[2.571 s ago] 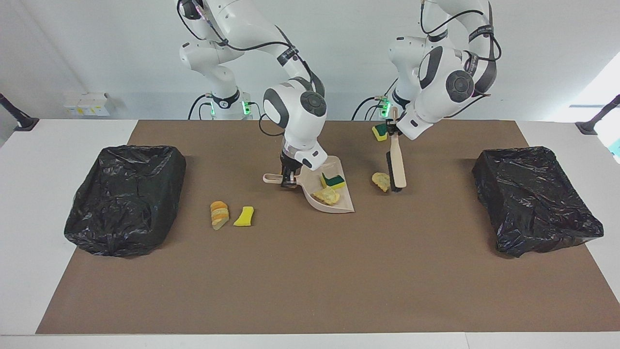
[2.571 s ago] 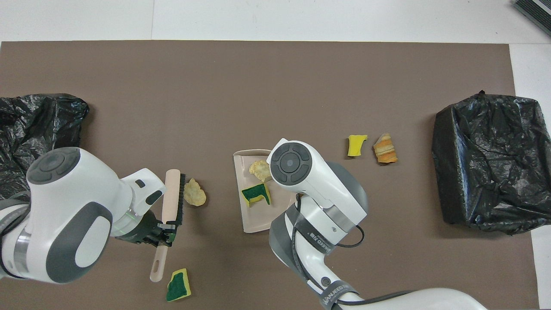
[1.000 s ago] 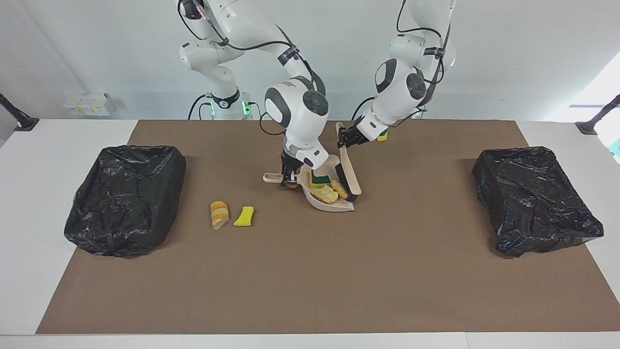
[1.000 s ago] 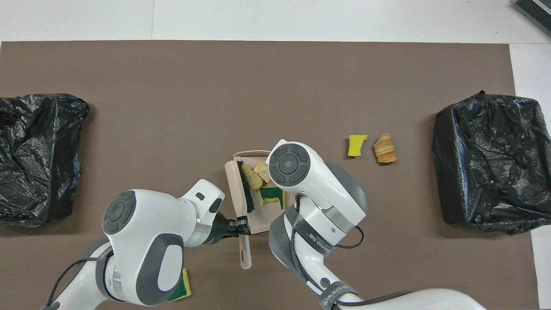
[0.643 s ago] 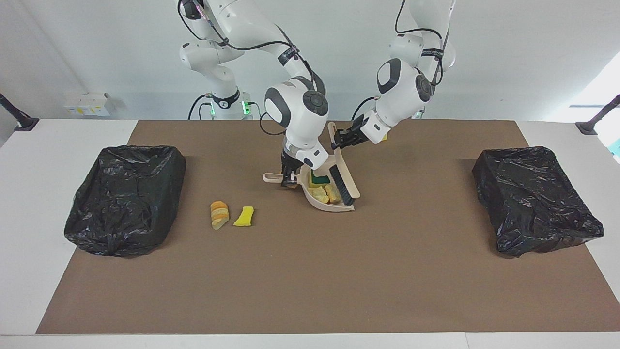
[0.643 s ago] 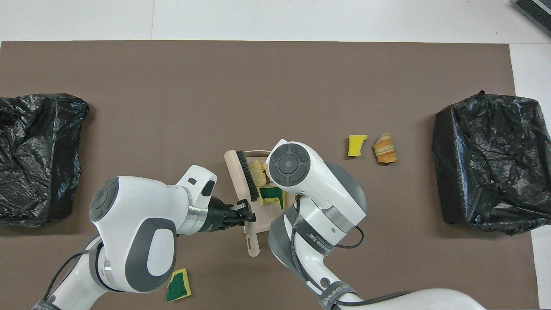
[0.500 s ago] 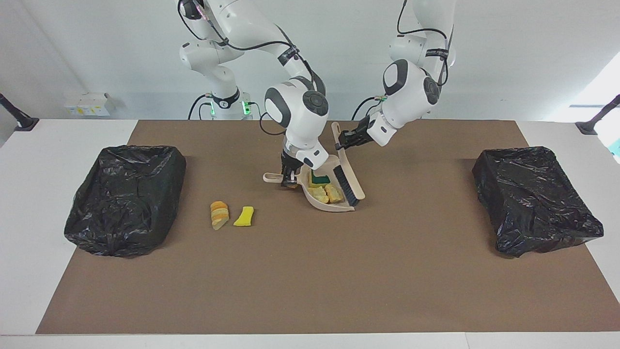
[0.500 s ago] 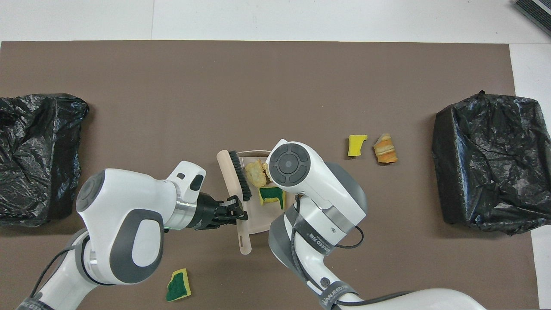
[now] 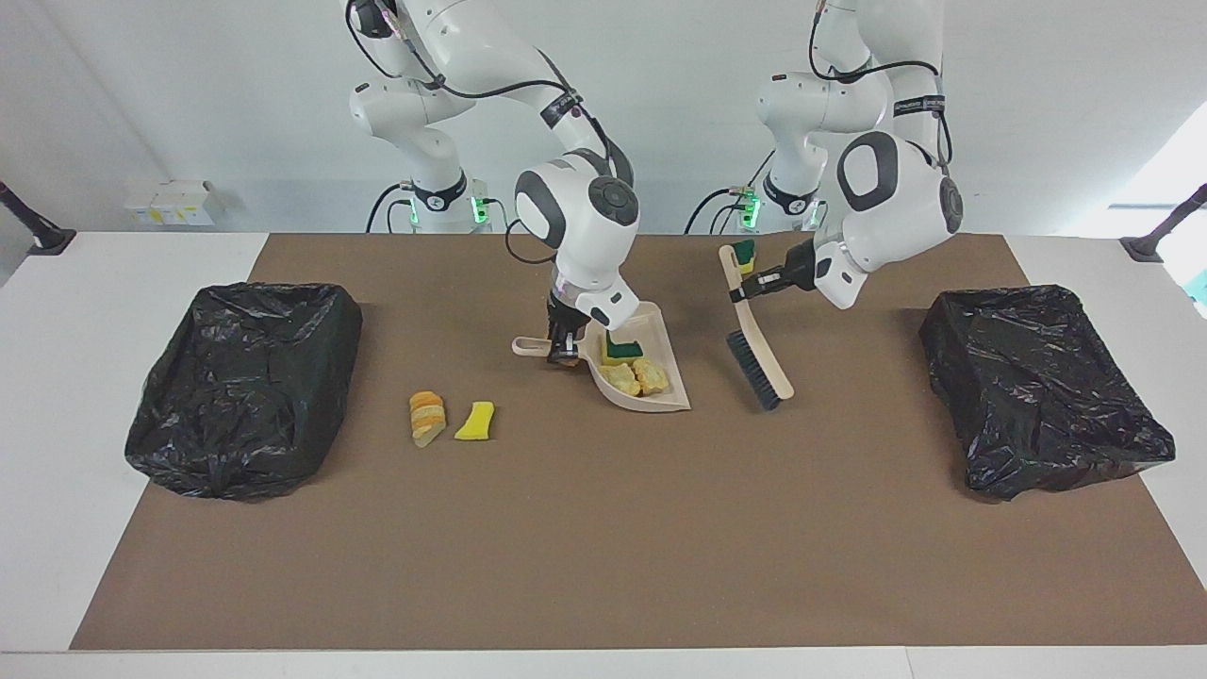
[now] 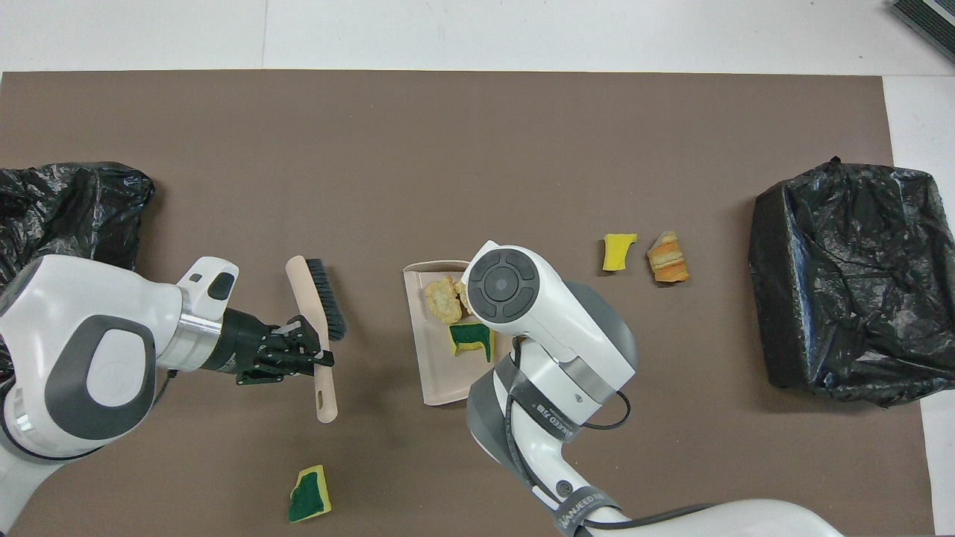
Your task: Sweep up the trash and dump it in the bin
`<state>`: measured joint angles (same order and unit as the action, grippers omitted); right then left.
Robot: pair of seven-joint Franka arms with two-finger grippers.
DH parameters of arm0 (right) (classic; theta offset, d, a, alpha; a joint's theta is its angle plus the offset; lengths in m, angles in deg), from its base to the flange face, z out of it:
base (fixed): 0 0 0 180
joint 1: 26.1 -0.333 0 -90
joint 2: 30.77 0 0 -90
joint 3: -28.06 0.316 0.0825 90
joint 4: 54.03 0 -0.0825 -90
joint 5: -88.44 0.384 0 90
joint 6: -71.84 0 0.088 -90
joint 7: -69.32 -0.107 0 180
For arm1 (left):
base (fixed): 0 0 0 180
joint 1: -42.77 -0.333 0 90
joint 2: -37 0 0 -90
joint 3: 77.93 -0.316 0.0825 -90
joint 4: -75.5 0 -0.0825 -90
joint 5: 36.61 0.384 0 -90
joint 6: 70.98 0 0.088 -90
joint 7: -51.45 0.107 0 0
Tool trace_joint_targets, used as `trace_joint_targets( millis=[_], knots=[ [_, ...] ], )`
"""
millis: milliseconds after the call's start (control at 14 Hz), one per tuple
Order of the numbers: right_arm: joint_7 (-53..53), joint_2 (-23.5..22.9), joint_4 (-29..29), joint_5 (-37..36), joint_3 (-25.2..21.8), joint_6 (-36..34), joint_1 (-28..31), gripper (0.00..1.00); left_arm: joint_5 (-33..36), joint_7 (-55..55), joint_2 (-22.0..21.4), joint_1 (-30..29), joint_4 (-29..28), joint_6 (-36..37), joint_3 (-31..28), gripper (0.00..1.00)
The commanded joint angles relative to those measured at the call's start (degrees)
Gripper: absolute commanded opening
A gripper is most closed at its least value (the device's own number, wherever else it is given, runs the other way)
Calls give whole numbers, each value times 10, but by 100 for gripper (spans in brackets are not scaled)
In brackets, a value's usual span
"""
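My right gripper is shut on the handle of the beige dustpan, which rests on the brown mat; in the overhead view my right arm hides that gripper above the dustpan. In the pan lie a green-faced sponge bit and two pale yellow lumps. My left gripper is shut on the brush and holds it apart from the pan, toward the left arm's end, bristles facing the pan. Another green-faced sponge bit lies nearer to the robots than the brush. A yellow sponge bit and an orange-brown chunk lie toward the right arm's end.
A black-lined bin stands at the right arm's end of the mat and a second one at the left arm's end. The brown mat covers most of the white table.
The brush pushed a pale lump into the dustpan. My left gripper then swung the brush out of the pan toward the left arm's end. The right gripper and dustpan stayed put.
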<state>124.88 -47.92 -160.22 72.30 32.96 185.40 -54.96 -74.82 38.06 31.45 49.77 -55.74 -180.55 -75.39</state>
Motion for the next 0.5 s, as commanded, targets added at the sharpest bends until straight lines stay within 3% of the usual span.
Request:
trace_joint_targets(
  millis=[0,71,214,357,429],
  knots=[
    [7,4,-14,-4,5,20,7,0,64,2,52,-27,93,85,5,0],
    [7,4,-15,-4,5,22,7,0,86,0,72,-30,133,128,5,0],
    [7,4,-16,-4,5,25,8,0,130,-8,71,-30,146,153,4,0],
    [5,4,-17,-4,4,28,8,0,173,-38,30,-25,140,182,4,0],
    [4,4,-18,-4,5,28,8,0,228,-54,6,-17,138,196,11,0]
  ],
)
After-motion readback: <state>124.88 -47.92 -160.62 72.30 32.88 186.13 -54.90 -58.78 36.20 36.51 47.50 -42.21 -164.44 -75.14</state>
